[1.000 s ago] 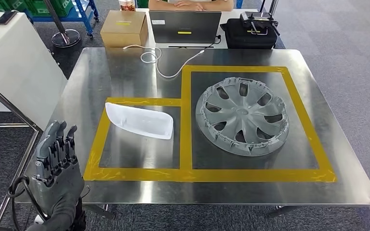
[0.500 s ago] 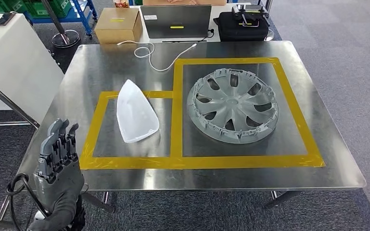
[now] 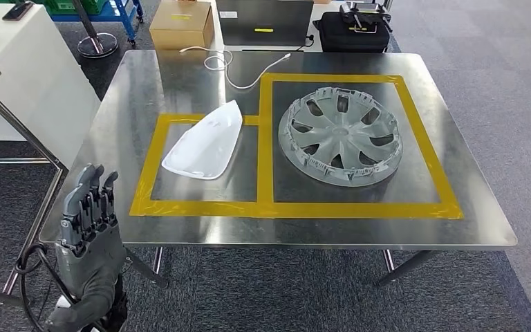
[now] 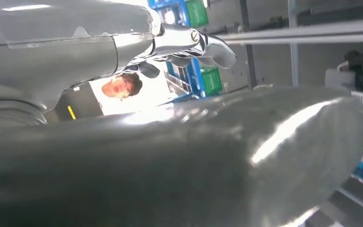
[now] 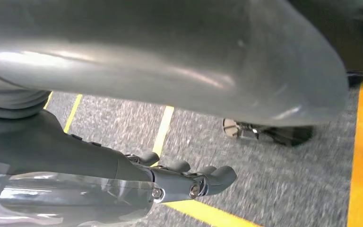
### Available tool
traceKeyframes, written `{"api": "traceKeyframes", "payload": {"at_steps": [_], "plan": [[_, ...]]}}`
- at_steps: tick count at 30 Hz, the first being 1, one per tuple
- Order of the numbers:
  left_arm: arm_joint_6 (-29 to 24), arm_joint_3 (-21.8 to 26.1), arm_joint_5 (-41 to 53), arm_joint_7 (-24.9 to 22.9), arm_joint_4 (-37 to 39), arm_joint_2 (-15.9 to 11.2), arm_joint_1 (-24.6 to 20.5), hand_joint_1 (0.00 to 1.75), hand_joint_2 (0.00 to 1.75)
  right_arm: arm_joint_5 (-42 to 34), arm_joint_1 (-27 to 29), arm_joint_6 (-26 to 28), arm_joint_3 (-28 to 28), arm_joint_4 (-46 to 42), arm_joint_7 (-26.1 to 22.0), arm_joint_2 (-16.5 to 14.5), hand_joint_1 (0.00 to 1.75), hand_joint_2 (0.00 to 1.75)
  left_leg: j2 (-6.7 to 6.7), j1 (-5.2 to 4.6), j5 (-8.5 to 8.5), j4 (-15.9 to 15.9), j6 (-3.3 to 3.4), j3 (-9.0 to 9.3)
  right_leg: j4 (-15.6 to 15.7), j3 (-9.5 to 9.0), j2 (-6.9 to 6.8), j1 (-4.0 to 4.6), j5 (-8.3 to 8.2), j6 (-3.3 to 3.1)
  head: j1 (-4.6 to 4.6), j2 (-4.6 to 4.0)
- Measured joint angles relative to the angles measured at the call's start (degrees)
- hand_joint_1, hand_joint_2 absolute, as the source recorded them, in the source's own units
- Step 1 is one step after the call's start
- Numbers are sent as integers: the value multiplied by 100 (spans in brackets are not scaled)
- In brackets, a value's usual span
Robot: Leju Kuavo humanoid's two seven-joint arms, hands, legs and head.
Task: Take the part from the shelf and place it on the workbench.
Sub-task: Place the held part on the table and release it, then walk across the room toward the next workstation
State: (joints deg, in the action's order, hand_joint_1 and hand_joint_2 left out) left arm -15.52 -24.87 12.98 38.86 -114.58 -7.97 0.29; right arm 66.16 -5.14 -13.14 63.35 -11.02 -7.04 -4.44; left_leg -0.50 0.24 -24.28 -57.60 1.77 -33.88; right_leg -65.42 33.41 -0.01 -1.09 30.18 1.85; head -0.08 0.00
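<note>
A white curved plastic part [image 3: 204, 142] lies on the steel workbench [image 3: 145, 83], inside the smaller yellow-taped frame [image 3: 145, 181], its narrow tip reaching the frame's far edge. A grey wheel cover [image 3: 340, 135] lies in the larger taped frame to its right. My left hand [image 3: 88, 214] is raised just off the bench's near left corner, fingers straight and together, holding nothing. Its fingers [image 4: 203, 45] also appear in the left wrist view. My right hand [image 5: 179, 182] hangs over the carpet, fingers loosely extended and empty.
At the bench's far edge are a cardboard box [image 3: 182, 23], a laptop [image 3: 266, 19], a black bag [image 3: 355, 31] and a white cable [image 3: 235, 69]. A white cabinet [image 3: 21, 69] and a metal frame [image 3: 14, 131] stand to the left. A person [image 4: 120, 86] sits behind the laptop.
The whole picture has shifted, so the camera moved. The white part has turned on the bench, from lying crosswise to pointing far-right. My left hand keeps its pose.
</note>
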Motion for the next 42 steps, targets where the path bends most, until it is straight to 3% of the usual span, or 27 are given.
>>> {"api": "traceKeyframes", "payload": {"at_steps": [2, 3, 6, 8, 10, 11, 12, 13, 15, 17, 19, 21, 22, 24, 26, 27, 28, 29, 30, 32, 33, 34, 36, 37, 38, 41, 42], "plan": [[9, 0, 19, 0, 2, 13, 10, 0, 0, -5, -9, 1, 2, -3, -9, 13, 0, 0, 1, -9, 51, -42, -58, -58, 644, -428, 10, 23, -60, -58, -3, 0], [9, 0, 25, 0, 3, 17, 13, 0, 0, -7, -13, 1, 3, -4, -13, 17, 0, 0, 1, -13, 78, -52, -92, -72, 771, -492, 15, 41, -43, -92, 2, 1], [11, 5, 32, 0, 5, 27, 29, 0, 0, -7, -21, -1, 5, -3, -17, 14, 0, 0, 9, -7, 95, -83, -195, -112, 826, -428, 1, 38, -139, -214, 22, 1], [14, 13, 34, 0, 5, 28, 49, 0, 0, -8, -23, -2, 8, -2, -19, 10, 0, 0, 22, 8, -260, -398, -250, -233, 858, -333, -27, 13, -250, -304, 10, 0], [1, 23, 37, 0, 8, 28, 94, 0, 0, -18, -24, -1, 15, -2, -23, 11, 0, 0, 25, 30, -815, -1069, -294, -414, 849, -191, -45, 30, -358, -346, -6, 0], [-18, 38, 38, 0, 12, 28, 139, 0, 0, -29, -23, 2, 22, -2, -25, 12, 0, 0, 25, 37, -981, -1392, -309, -465, 839, -108, -49, 39, -413, -349, -8, 0], [-51, 67, 37, 0, 16, 28, 203, 0, 0, -46, -21, 5, 35, -2, -25, 13, 0, 0, 24, 40, -1010, -1577, -314, -445, 825, -24, -50, 47, -469, -347, -8, 0], [-92, 110, 30, 0, 20, 28, 285, 0, 0, -68, -18, 12, 55, -2, -22, 13, 0, 0, 25, 40, -922, -1575, -309, -335, 809, 57, -49, 53, -518, -341, -9, 0], [-180, 259, -55, 0, 22, 33, 508, 0, 0, -124, -7, 34, 102, -2, 1, 12, 0, 0, 24, 34, -630, -987, -262, 168, 767, 188, -42, 62, -601, -318, -10, 0], [-213, 511, -210, 0, 21, 59, 769, 0, 0, -173, 14, 58, 145, -2, 30, 4, 0, 0, 21, 5, -594, -202, -194, 702, 736, 261, -33, 76, -672, -268, -7, 0], [-203, 783, -325, 0, 20, 94, 984, 0, 0, -204, 33, 74, 188, -2, 43, -2, 0, 0, 21, -32, -656, 125, -140, 862, 740, 275, -38, 71, -750, -192, -22, 0], [-148, 1007, -447, 0, 27, 136, 1159, 0, 0, -229, 51, 89, 234, -2, 57, 1, 0, 0, 12, -26, -561, 165, -72, 799, 745, 284, -38, 59, -791, -113, -46, 0], [-78, 1130, -538, 0, 49, 178, 1251, 0, 0, -246, 57, 98, 258, -2, 67, 3, 0, 0, 1, -15, -500, 184, -28, 758, 684, 315, -32, 54, -694, -85, -45, 0], [236, 1480, -773, 0, 188, 338, 1449, 0, 0, -290, 67, 119, 307, -2, 82, 9, 0, 0, -27, 2, -367, 211, 42, 636, 252, 445, -14, 35, -184, -48, -21, 0], [843, 1995, -979, 0, 502, 562, 1612, 0, 0, -325, 88, 138, 358, -2, 79, 8, 0, 0, -32, -8, -248, 199, 70, 475, -451, 593, -14, 27, 318, -14, 2, 0], [1255, 2318, -1026, -3, 722, 695, 1655, 0, 0, -335, 103, 149, 382, -2, 66, 7, 0, 0, -34, -14, -191, 183, 67, 393, -705, 604, -14, 25, 375, -2, 3, 0], [1734, 2676, -1009, -8, 998, 847, 1663, 0, 0, -339, 117, 162, 404, -2, 47, 5, 0, 0, -32, -18, -139, 159, 59, 310, -783, 534, -14, 24, 287, 1, 5, 0], [2219, 3079, -933, -10, 1319, 999, 1646, 0, 0, -344, 126, 175, 423, -2, 23, 5, 0, 0, -30, -21, -95, 127, 44, 231, -654, 361, -13, 25, 118, -7, 7, 0], [2657, 3509, -826, -12, 1656, 1151, 1622, 0, 0, -350, 130, 187, 442, -3, 2, 6, 0, 0, -30, -22, -57, 91, 25, 152, -335, 95, -10, 28, -37, -27, 10, 0], [3188, 4270, -642, -6, 2243, 1399, 1580, 0, 0, -367, 125, 198, 483, -10, -24, 12, 0, 0, -35, -31, 2, 23, -30, 35, 466, -451, 3, 55, -79, -91, 6, 1], [3280, 4555, -599, -3, 2449, 1489, 1559, 0, 0, -375, 127, 199, 503, -13, -30, 15, 0, 0, -39, -33, 34, 4, -61, 5, 743, -605, 9, 72, -28, -123, 9, 1], [3323, 4770, -579, -2, 2610, 1560, 1535, 0, 0, -379, 130, 199, 519, -15, -32, 17, 0, 0, -42, -33, 72, -1, -93, -12, 874, -657, 12, 89, 17, -154, 13, 2], [3495, 5121, -494, -26, 2919, 1673, 1473, 0, 0, -383, 141, 209, 540, -15, -32, 13, 0, 0, -28, -27, 127, -2, -161, -31, 926, -610, -8, 81, -60, -226, 29, 1], [3638, 5308, -405, -48, 3115, 1720, 1430, 0, 0, -385, 139, 221, 549, -15, -31, 9, 0, 0, -13, -21, 57, -51, -197, -63, 937, -570, -25, 69, -116, -271, 27, 1], [3796, 5535, -260, -60, 3391, 1759, 1362, 0, 0, -388, 135, 238, 561, -15, -33, 5, 0, 0, 1, -13, -119, -190, -232, -121, 955, -517, -44, 55, -181, -317, 16, 0], [3903, 6361, 378, -19, 4646, 1758, 1070, 0, 0, -396, 130, 291, 591, -15, -65, 2, 0, 0, 14, 32, -925, -1147, -322, -374, 953, -284, -66, 64, -365, -381, -15, 0], [3769, 6629, 622, -15, 5165, 1707, 971, 0, 0, -396, 134, 300, 601, -15, -67, 2, 0, 0, 14, 42, -1027, -1435, -342, -400, 939, -198, -66, 70, -423, -379, -15, 0]]}}
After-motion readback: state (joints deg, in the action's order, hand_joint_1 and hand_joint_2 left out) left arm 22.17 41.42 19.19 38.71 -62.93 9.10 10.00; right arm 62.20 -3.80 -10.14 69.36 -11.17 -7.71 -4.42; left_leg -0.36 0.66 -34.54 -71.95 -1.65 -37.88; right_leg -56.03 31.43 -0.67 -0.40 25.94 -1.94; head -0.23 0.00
